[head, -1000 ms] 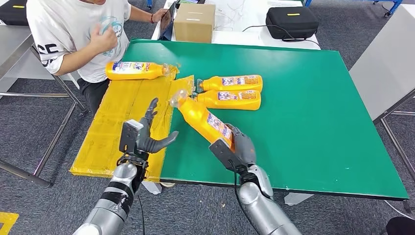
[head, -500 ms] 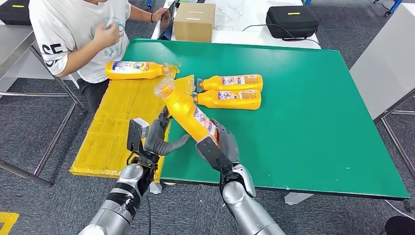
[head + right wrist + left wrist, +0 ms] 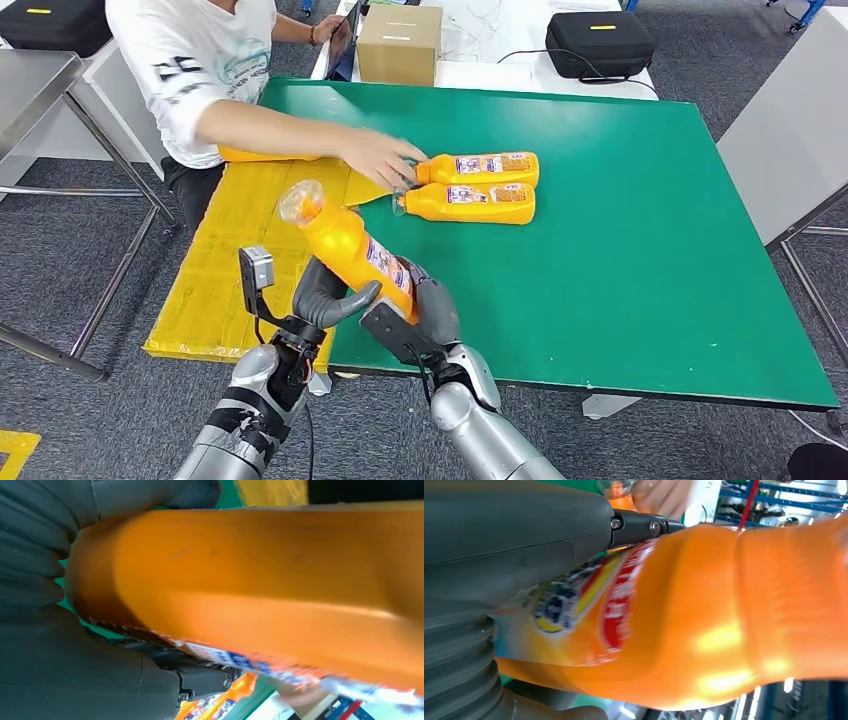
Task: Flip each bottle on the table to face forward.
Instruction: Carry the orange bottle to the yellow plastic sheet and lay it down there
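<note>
An orange bottle point(image 3: 345, 248) with a clear cap hangs tilted over the near edge of the green table point(image 3: 620, 250), label up. My right hand point(image 3: 418, 312) grips its base end. My left hand point(image 3: 322, 295) is open around its lower body from the other side, thumb in front; up close the bottle point(image 3: 704, 620) lies between thumb and fingers, and its plain back point(image 3: 280, 585) sits against the right hand. Two more orange bottles point(image 3: 482, 168) point(image 3: 470, 202) lie side by side mid-table, labels up. Another bottle point(image 3: 262, 155) lies partly hidden under a person's arm.
A person in a white shirt at the far left reaches a hand point(image 3: 382, 158) to the caps of the two lying bottles. A yellow mat point(image 3: 235, 250) covers the table's left end. A cardboard box point(image 3: 398, 42) and a black case point(image 3: 600, 40) stand behind.
My right hand has carried the bottle up and to the left, and my left hand has come around it, still open. The person's arm has come across to the two lying bottles.
</note>
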{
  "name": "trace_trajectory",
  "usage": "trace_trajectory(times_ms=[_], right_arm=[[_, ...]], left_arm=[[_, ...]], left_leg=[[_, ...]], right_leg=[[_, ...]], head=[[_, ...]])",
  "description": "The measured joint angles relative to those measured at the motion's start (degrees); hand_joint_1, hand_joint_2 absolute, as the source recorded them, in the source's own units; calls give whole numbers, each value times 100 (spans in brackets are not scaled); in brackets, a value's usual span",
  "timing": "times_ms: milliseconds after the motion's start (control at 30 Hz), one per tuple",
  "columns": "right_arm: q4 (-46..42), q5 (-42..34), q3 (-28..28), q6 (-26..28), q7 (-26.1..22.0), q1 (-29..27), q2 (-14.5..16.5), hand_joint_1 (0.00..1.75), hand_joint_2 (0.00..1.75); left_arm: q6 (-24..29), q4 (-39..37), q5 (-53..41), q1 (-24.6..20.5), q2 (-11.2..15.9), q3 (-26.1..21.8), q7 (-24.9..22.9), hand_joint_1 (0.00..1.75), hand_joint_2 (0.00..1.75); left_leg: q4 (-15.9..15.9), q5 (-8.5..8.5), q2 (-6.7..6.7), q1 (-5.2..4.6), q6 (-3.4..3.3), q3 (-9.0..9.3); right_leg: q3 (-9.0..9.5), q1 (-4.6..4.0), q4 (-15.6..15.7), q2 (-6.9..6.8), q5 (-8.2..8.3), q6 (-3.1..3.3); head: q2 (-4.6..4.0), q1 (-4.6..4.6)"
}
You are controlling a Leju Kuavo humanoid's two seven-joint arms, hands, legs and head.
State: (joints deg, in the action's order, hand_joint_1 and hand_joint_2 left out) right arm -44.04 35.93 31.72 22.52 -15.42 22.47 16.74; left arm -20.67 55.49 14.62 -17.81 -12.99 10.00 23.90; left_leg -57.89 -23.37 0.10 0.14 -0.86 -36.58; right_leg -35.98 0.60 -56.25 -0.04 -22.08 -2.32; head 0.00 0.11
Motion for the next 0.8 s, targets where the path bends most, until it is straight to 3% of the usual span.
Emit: trace_trajectory(times_ms=[300, 333, 433, 467, 800], right_arm=[[259, 244, 202, -33, 222, -35, -2, 175, 175], [290, 293, 225, -58, 276, -26, -2, 165, 175], [401, 485, 299, -127, 430, 22, -4, 34, 175], [434, 538, 318, -131, 466, 39, -4, 0, 175], [496, 369, 375, 32, 411, 46, -5, 0, 175]], left_arm=[[-49, 217, 105, 131, 78, -3, -93, 3, 175], [-29, 219, 94, 133, 86, -3, -105, 46, 175], [89, 206, -17, 135, 128, -5, -111, 175, 175], [127, 196, -70, 135, 141, -7, -91, 175, 175], [196, 169, -21, 128, 160, -102, 13, 175, 175]], left_leg=[[0, 0, 0, 0, 0, -1], [0, 0, 0, 0, 0, -1], [0, 0, 1, 0, 0, 0], [0, 0, 0, 0, 0, 0], [0, 0, 0, 0, 0, -2]], right_leg=[[-1, 0, 1, 0, -1, 0], [-1, 0, 1, 0, -1, -1], [-1, 0, 1, 0, 0, -1], [-1, 0, 0, 0, 0, -1], [-2, 0, 0, -1, -1, -1]], head=[[0, 0], [0, 0], [0, -1], [0, -1], [0, 1]])
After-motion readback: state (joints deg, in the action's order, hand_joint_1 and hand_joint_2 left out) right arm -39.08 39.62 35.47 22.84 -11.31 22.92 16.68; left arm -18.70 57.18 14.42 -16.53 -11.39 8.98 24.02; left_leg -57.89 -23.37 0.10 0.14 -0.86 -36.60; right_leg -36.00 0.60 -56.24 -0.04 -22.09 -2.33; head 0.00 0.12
